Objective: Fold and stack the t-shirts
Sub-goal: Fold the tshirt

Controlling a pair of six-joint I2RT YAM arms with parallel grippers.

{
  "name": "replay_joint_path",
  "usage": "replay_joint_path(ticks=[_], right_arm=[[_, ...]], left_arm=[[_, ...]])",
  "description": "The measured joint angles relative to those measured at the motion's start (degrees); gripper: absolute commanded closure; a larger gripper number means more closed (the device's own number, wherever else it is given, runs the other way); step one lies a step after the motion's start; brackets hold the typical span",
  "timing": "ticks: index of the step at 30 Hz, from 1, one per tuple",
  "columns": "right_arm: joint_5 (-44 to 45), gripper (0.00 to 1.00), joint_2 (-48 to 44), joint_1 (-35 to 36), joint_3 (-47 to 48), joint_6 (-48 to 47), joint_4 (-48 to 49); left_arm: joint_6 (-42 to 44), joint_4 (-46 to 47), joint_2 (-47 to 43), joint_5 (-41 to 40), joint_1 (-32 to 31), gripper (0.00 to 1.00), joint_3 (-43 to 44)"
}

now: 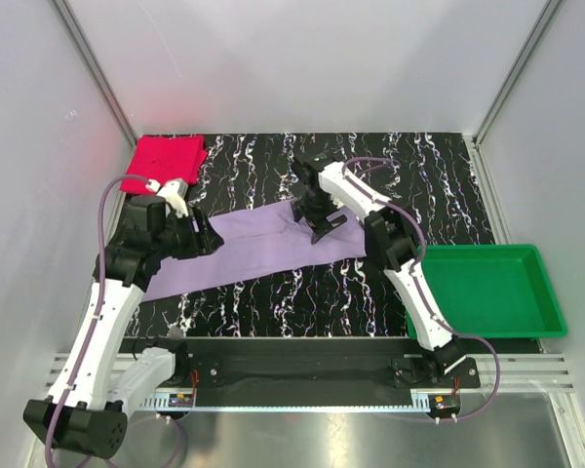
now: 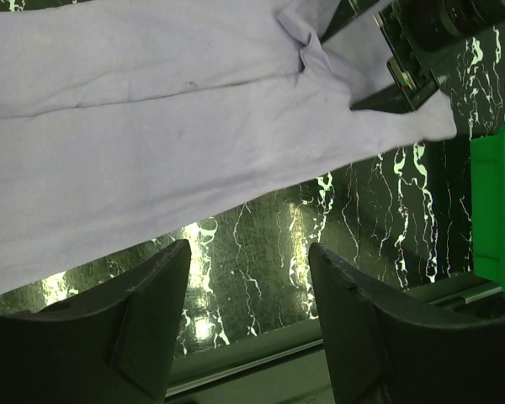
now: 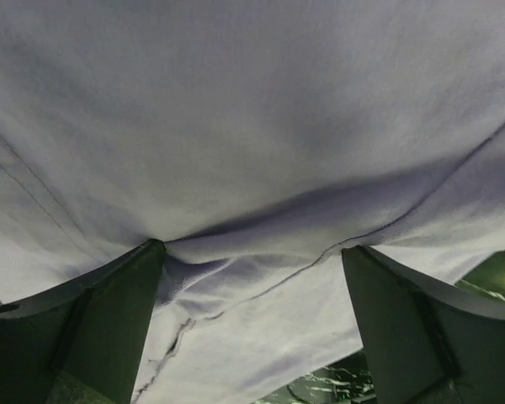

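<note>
Two shirts | we find the lavender shirt [image 1: 263, 249] lying mid-frame, the pink-red shirt [image 1: 164, 164] folded upper left | left gripper [image 1: 209, 237] spread, empty | right gripper [image 1: 324, 226] spread over lavender cloth

2 arms reach inward; left gripper [image 1: 203, 234] parted; right gripper [image 1: 322, 220] spread wide.

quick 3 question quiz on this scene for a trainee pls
1. Fill in: the green tray sits on the robot's ___ side.
2. True or false: the pink shirt lies folded at the far left.
3. The right gripper, jaws open, is over the: A) tray B) lavender shirt C) pink shirt

Key: 1 right; 2 true; 3 B
</note>
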Motion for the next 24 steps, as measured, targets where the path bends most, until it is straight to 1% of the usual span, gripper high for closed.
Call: replay_joint_path(ticks=[2, 4, 8, 13, 17, 19, 21, 24], right_arm=[[0.92, 0.05, 1.66, -0.02, 2.32, -0.57, 0.31], [1.2, 0.05, 1.9, -0.2, 2.73, -1.88, 0.37], [1.92, 0.05, 1.9, -0.98, 2.6, -8.07, 1.09], [4.66, 0.05, 2.75, -5.35, 4.55, -25.9, 2.32], [7.93, 0.05, 7.43, -11.3, 14.08, -41.79, 2.73], [10.54, 0.04, 8.92, -13.68, 17.14, -49.44, 5.33], [13.68, 0.02, 9.29, -15.26, 18.1, -55.67, 8.13], [16.44, 0.0, 9.05, -16.17, 18.1, -59.8, 9.42]], left_arm=[[0.57, 0.11, 0.33, 0.22, 0.0, 0.36, 0.0], [1.22, 0.44, 1.18, 0.44, 0.0, 0.36, 0.0], [2.71, 0.79, 3.93, 0.92, 0.0, 0.37, 0.0], [4.13, 0.92, 6.19, 1.2, 0.0, 0.36, 0.0], [4.15, 0.87, 7.04, -0.28, 0.0, 0.36, 0.0], [4.11, 0.74, 7.32, -1.66, 0.0, 0.35, 0.0], [4.07, 0.39, 7.54, -3.37, 0.0, 0.34, 0.0], [3.87, -0.22, 7.58, -5.88, 0.0, 0.34, 0.0]])
